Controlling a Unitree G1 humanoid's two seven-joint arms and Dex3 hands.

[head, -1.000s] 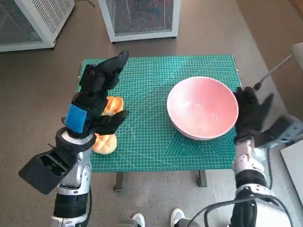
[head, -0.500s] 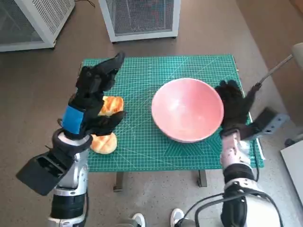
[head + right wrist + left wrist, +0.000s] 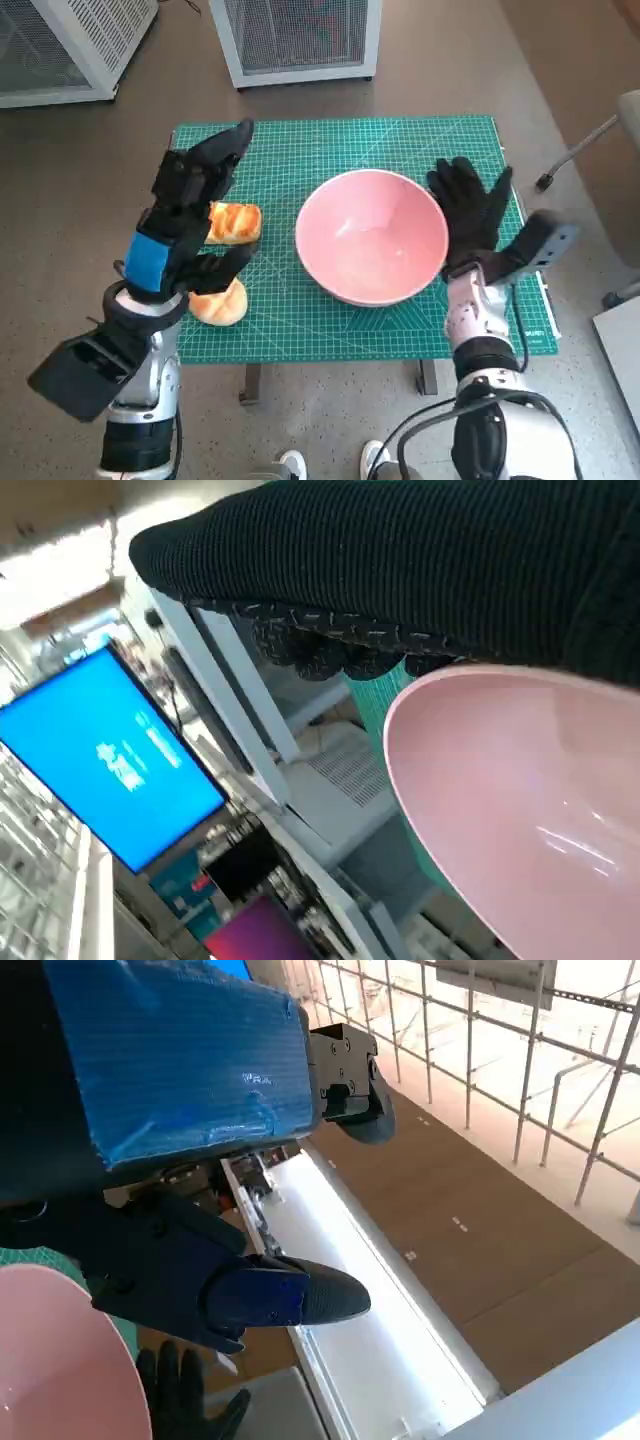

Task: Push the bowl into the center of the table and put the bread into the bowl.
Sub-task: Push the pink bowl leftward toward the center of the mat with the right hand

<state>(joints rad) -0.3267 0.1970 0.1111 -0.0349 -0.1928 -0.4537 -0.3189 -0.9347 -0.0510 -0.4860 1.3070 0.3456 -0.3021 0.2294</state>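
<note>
Green table, grey floor around. Bowl sits near centre, a touch toward 3 o'clock. Right hand, fingers spread, flat against its 3 o'clock rim. Bread at bowl's 9 o'clock, beneath left hand, open, holding nothing, nearer.

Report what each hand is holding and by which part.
Nothing is held. The left hand hovers open above the bread; the right hand lies flat against the pink bowl, its fingers spread.
</note>
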